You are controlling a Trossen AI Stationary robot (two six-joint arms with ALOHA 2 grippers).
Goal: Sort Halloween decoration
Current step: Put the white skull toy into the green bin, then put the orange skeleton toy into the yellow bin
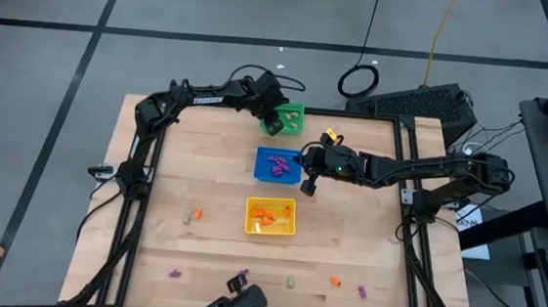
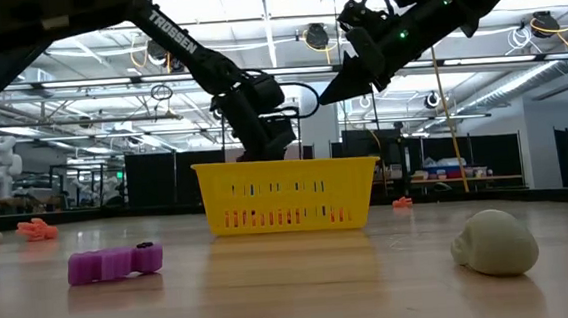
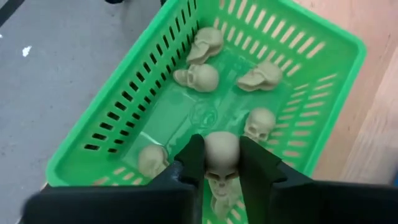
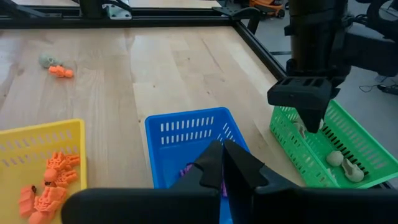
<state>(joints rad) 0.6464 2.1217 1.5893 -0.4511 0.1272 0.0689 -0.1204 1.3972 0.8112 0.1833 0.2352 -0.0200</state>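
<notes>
Nearest the low camera: a purple trinket (image 2: 114,262) and a pale skull (image 2: 494,241) on the wooden table (image 2: 293,289), loose and well apart. Behind them stands the yellow basket (image 2: 286,194), both arms hanging above it. Beyond is an open workshop with ceiling trusses and lights.

High view: left gripper (image 1: 272,123) over the green basket (image 1: 291,118); right gripper (image 1: 309,184) at the blue basket (image 1: 278,165) edge. Stray trinkets lie on the near table. Grey floor with dark tape lines surrounds it.

Left wrist view: a beige skull (image 3: 221,157) sits between the fingers (image 3: 191,163), unpinched, in the green basket. Other skulls (image 3: 198,77) lie ahead of the fingertips.

Right wrist view: fingers (image 4: 210,165) pressed together, nothing between them. Purple bits (image 4: 185,171) show in the blue basket just past the tips; orange pieces (image 4: 46,186) fill the yellow basket off to one side.

Handling, by judgement: skulls look light, rigid, smooth plastic, likely to roll. Best pinched across the temples, low on the widest part.
</notes>
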